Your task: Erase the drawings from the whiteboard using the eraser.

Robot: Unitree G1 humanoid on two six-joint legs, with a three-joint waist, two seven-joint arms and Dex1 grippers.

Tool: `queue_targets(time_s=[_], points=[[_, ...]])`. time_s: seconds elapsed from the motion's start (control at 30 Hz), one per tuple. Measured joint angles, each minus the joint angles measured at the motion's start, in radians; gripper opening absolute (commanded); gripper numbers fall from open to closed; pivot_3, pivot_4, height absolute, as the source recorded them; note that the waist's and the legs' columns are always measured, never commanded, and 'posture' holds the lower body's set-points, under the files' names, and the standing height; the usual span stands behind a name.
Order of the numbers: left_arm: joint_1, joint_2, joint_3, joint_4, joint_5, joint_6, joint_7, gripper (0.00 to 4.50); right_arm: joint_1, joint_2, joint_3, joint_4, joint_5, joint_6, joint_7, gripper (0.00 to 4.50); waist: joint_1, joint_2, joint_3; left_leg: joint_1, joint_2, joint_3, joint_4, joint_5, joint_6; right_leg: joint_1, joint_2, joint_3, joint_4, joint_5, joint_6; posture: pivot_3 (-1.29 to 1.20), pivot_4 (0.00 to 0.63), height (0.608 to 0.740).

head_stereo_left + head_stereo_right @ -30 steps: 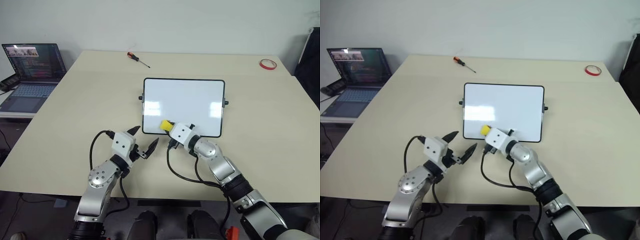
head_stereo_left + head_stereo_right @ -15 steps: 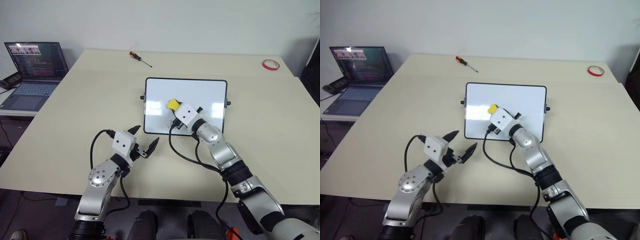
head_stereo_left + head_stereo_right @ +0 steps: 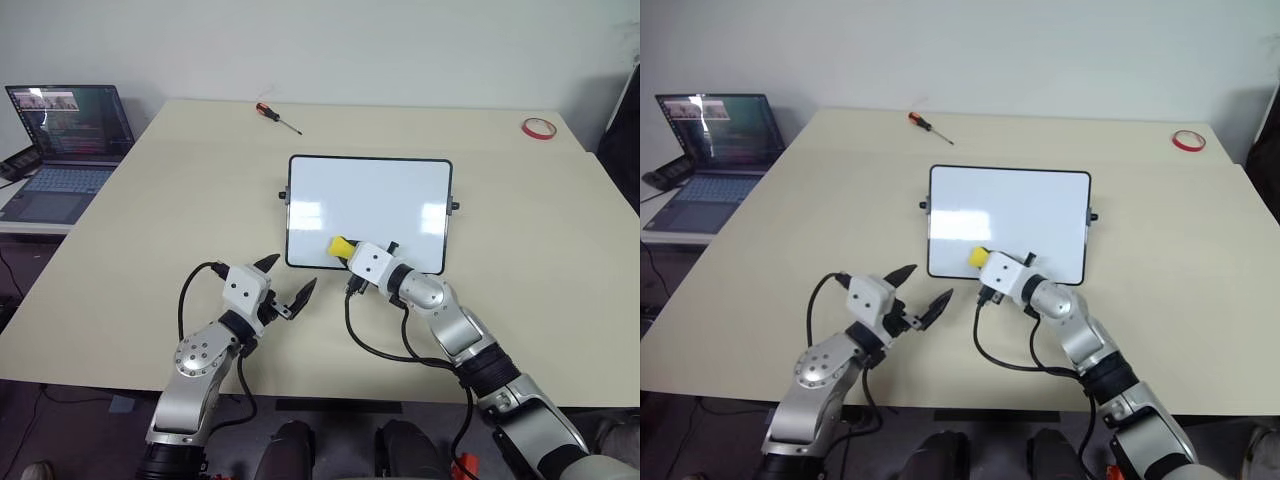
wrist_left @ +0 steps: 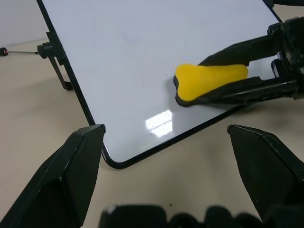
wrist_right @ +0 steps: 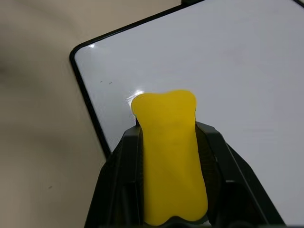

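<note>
Low in the frame, the left gripper (image 3: 289,288) hovers over the surface (image 3: 150,250), fingers apart and empty. Mid-frame, the right gripper (image 3: 352,256), clamped on the yellow eraser (image 3: 341,246), has swept back from mid-board to the whiteboard (image 3: 368,205) bottom edge. No drawings remain visible; erasing looks nearly finished.

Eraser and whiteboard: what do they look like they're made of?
The eraser: a yellow top, matte and slightly pinched where the right end effector squeezes it, so probably soft foam; the dark layer underneath could be felt, hard to confirm. The whiteboard: smooth, glossy white surface with bright light reflections, likely coated or laminated, in a thin black frame that looks like plastic.
</note>
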Motion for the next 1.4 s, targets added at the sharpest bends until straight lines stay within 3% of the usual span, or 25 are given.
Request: queue_targets(time_s=[0.17, 0.5, 0.93, 1.23, 1.4], points=[[0.024, -0.002, 0.000, 0.003, 0.000, -0.011, -0.002, 4.50, 0.005, -0.012, 0.015, -0.008, -0.014, -0.003, 0.000, 1.17, 0.000, 0.000, 0.000, 0.000, 0.000, -0.001, 0.000, 0.000, 0.000, 0.000, 0.000, 0.000, 0.000, 0.000, 0.000, 0.00, 0.150, 0.740], [0.024, -0.005, -0.001, 0.024, 0.000, -0.039, -0.005, 4.50, -0.093, 0.008, -0.045, 0.074, -0.040, -0.013, -0.174, 1.17, 0.005, 0.000, 0.000, 0.000, 0.000, -0.001, 0.001, 0.001, 0.000, 0.001, 0.000, -0.001, 0.000, 0.001, 0.000, 0.00, 0.150, 0.740], [0.022, -0.005, -0.005, -0.005, 0.001, -0.016, -0.002, 4.50, 0.038, -0.041, 0.052, -0.039, -0.068, -0.019, -0.013, 1.17, 0.000, 0.000, 0.000, 0.001, 0.000, -0.001, 0.001, 0.000, 0.000, 0.001, 0.000, -0.001, 0.000, 0.001, 0.000, 0.00, 0.150, 0.740], [0.022, -0.005, -0.005, -0.012, 0.001, -0.001, 0.000, 4.50, 0.038, -0.040, 0.052, -0.042, -0.071, -0.014, -0.010, 1.17, 0.000, 0.000, 0.000, 0.001, 0.000, -0.001, 0.001, 0.000, 0.000, 0.002, 0.000, -0.001, 0.000, 0.001, 0.000, 0.00, 0.150, 0.740], [0.022, -0.008, -0.008, -0.017, 0.001, 0.002, 0.005, 4.50, -0.069, 0.026, 0.017, 0.056, -0.076, -0.013, -0.125, 1.17, -0.001, 0.000, 0.000, 0.001, 0.001, -0.001, 0.001, 0.001, -0.001, 0.000, 0.002, 0.000, 0.001, 0.002, -0.001, 0.00, 0.150, 0.740]])
